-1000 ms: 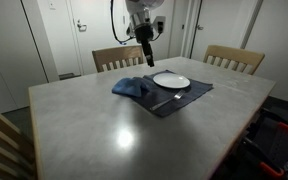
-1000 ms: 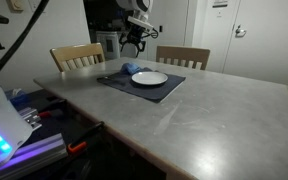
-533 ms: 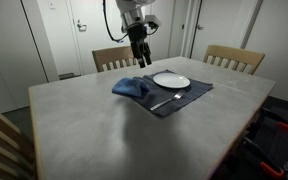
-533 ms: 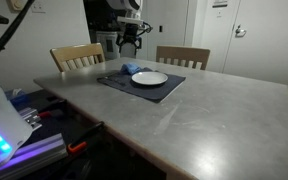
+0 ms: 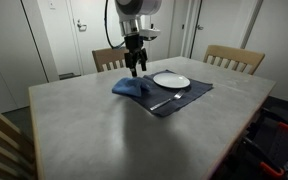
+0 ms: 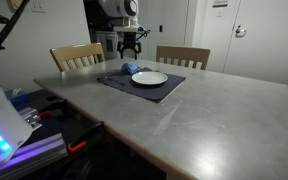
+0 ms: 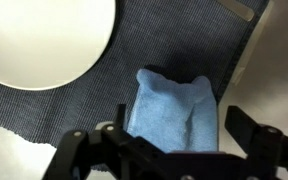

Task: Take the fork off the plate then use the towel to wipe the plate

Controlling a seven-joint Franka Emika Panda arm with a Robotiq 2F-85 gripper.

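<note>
My gripper (image 5: 134,69) hangs above the blue towel (image 5: 130,88), fingers (image 7: 254,130) apart, empty. The white plate (image 5: 171,80) lies right of it on the dark placemat (image 5: 192,93); the fork (image 5: 165,101) lies nearer, off the plate.

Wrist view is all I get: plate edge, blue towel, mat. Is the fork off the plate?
Observer: Yes. The fork lies on the placemat, apart from the plate, on its camera-near side in an exterior view.
Operator: Are the fingers touching the towel?
Observer: No. The fingers hang above the towel with a visible gap.
Operator: Anything past the mat?
Observer: Two wooden chairs stand at the far edge of the table.
</note>
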